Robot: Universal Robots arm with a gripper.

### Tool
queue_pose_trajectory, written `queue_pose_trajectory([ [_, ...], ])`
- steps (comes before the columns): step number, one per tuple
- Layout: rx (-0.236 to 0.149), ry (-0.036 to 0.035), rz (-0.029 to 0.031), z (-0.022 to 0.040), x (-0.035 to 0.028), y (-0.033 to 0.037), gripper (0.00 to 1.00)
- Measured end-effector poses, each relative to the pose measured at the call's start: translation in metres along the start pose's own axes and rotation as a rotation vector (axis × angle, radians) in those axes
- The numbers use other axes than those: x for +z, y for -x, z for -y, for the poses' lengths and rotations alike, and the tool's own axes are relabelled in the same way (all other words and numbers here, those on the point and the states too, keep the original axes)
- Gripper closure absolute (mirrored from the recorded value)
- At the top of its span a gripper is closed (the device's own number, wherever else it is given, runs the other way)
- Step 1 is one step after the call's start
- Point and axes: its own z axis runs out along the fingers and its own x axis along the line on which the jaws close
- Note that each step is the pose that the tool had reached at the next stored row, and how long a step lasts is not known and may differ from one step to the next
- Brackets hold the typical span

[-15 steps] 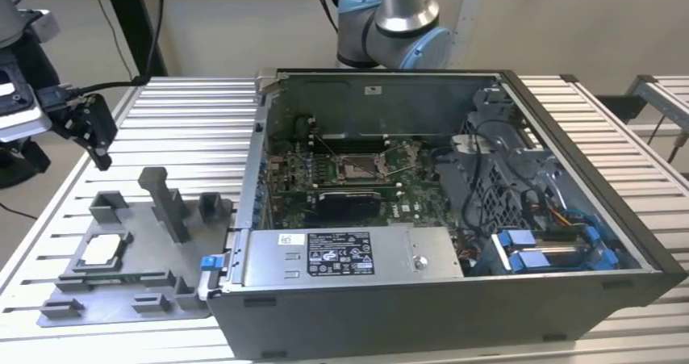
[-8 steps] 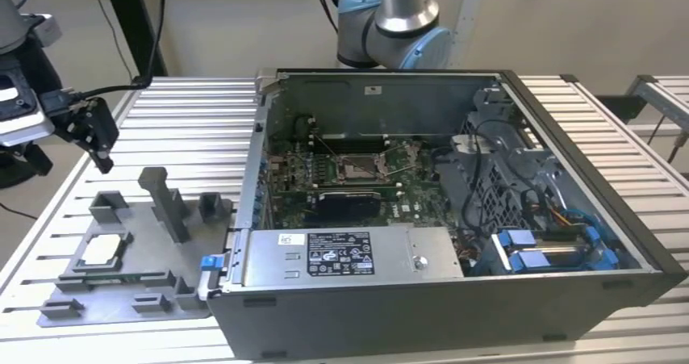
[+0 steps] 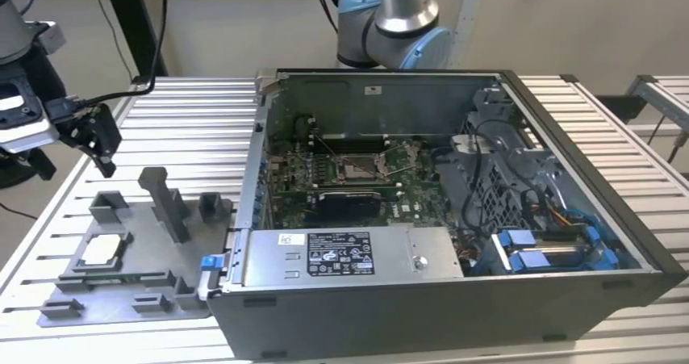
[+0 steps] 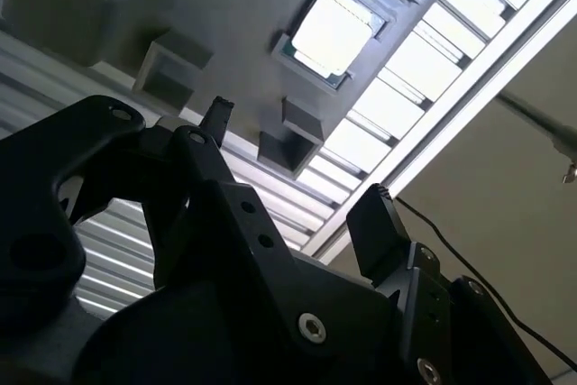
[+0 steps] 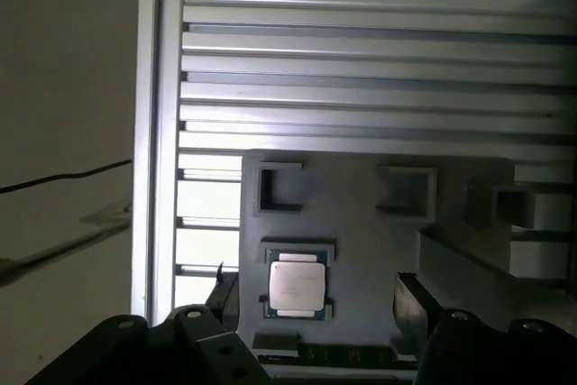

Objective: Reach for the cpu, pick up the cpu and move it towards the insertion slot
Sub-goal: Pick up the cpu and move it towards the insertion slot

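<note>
The claw (image 4: 296, 155) is wide open and holds nothing. In the exterior view it hangs in the upper left of the frame, over the bench (image 3: 194, 114) and well apart from the cpu (image 3: 102, 251). The cpu lies flat in its little nest on the grey tray (image 3: 108, 317), in the lower left of that frame. In both wrist views it shows shiny side up, and the claw's fingers (image 4: 383, 232) are not touching it. The insertion slot (image 3: 361, 166) sits near the middle of the exterior view, on the green board inside the open computer case (image 3: 431, 315). Here is what I think could go wrong. The cpu is thin and flat, so the fingers may slide off its edges or tip it. The raised grey blocks stand close round it, so a claw that comes down a bit off could bump them and push the tray. I count one claw, one cpu, one slot, one tray and one case.
</note>
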Motion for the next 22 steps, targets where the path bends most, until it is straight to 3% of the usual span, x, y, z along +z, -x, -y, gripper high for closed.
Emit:
queue_pose_trajectory([
  [22, 0.000, 0.0000, 0.0011, 0.0008, 0.0203, 0.0000, 0.00],
])
